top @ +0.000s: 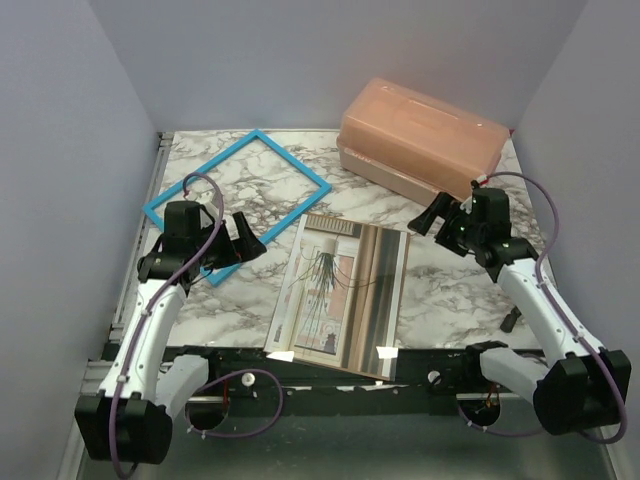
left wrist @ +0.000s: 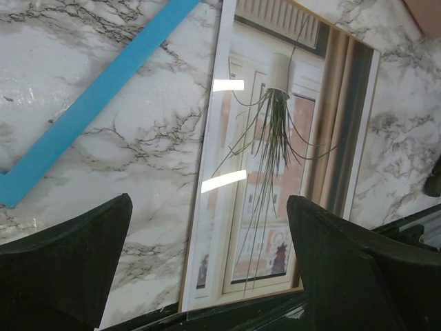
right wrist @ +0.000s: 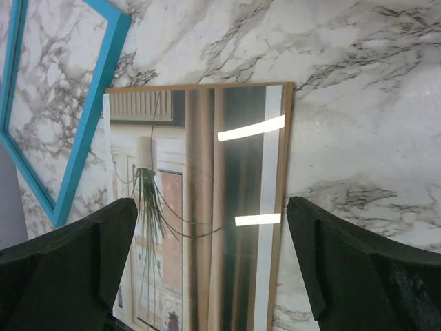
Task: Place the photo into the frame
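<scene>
Beside the photo (top: pixel 340 295), end effectors (top: pixel 240 235) (top: pixel 432 222) agape

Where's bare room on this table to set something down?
Bare table right of the photo, up to the right arm; a narrower strip between the frame and the box. Crowded front left, where the left arm overhangs the frame.

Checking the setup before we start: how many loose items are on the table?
4: the frame at far left, the photo at near centre, the box at far right, a small dark item at near right. Something may lie hidden under the photo.
</scene>
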`<state>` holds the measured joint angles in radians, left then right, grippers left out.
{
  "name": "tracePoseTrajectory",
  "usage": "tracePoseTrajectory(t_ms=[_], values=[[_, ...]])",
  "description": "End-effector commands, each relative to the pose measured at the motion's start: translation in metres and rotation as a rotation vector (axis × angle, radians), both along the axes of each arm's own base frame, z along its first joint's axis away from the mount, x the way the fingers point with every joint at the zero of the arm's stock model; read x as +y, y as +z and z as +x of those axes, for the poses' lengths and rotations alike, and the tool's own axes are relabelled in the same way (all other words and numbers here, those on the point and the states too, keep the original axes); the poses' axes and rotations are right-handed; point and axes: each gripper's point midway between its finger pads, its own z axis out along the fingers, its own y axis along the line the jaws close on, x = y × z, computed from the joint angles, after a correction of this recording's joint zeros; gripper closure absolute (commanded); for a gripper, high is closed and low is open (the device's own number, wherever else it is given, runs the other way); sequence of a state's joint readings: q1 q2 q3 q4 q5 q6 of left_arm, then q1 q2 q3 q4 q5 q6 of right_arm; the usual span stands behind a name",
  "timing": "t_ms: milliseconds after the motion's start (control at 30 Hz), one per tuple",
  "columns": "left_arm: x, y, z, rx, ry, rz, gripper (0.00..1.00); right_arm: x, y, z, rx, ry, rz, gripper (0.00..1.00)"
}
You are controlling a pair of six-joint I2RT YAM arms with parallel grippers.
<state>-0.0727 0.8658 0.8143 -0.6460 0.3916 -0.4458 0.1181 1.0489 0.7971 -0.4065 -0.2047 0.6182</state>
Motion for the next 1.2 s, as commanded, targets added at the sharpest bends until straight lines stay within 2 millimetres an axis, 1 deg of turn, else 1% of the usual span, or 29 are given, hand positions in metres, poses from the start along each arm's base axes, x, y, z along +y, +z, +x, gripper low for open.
tracePoseTrajectory(t_ms=[0,67,167,267,400,533,633,700,767,833,933,1033,1067,1167], values=[[0.003,-0.005,0.022,0.02,-0.026,0.049,0.01,0.028,0.01,0.014,-0.056,0.102,-0.03,0.0],[0.002,-0.009,0.027,0.042,-0.042,0.054,0.01,0.043,0.004,0.017,-0.049,0.131,-0.065,0.0],[0.002,-0.015,0.035,0.066,-0.053,0.067,0.02,0.071,-0.006,0.022,-0.045,0.194,-0.082,0.0],[0.006,-0.023,0.042,0.096,-0.048,0.105,0.01,0.096,-0.018,0.031,-0.018,0.246,-0.102,0.0],[0.01,-0.031,0.051,0.158,-0.061,0.167,0.01,0.13,-0.032,0.034,0.018,0.314,-0.12,0.0],[0.011,-0.031,0.064,0.191,-0.093,0.271,0.02,0.152,-0.045,0.035,0.057,0.342,-0.084,0.0],[0.013,-0.03,0.077,0.197,-0.106,0.344,0.01,0.162,-0.053,0.034,0.073,0.357,-0.078,0.0],[0.012,-0.034,0.084,0.205,-0.121,0.392,0.01,0.167,-0.056,0.033,0.084,0.368,-0.078,0.0],[0.008,-0.044,0.088,0.224,-0.137,0.424,0.02,0.17,-0.059,0.033,0.096,0.376,-0.085,0.0],[0.001,-0.061,0.089,0.249,-0.172,0.452,0.01,0.171,-0.061,0.031,0.111,0.38,-0.093,0.0],[0.001,-0.079,0.088,0.312,-0.183,0.519,0.02,0.169,-0.066,0.028,0.128,0.373,-0.102,0.0],[0.001,-0.088,0.089,0.34,-0.185,0.536,0.01,0.166,-0.073,0.024,0.143,0.369,-0.105,0.0],[0.005,-0.089,0.091,0.342,-0.169,0.559,0.01,0.166,-0.075,0.024,0.145,0.371,-0.106,0.0],[0.01,-0.096,0.092,0.361,-0.156,0.587,0.01,0.166,-0.076,0.028,0.14,0.38,-0.126,0.0]])
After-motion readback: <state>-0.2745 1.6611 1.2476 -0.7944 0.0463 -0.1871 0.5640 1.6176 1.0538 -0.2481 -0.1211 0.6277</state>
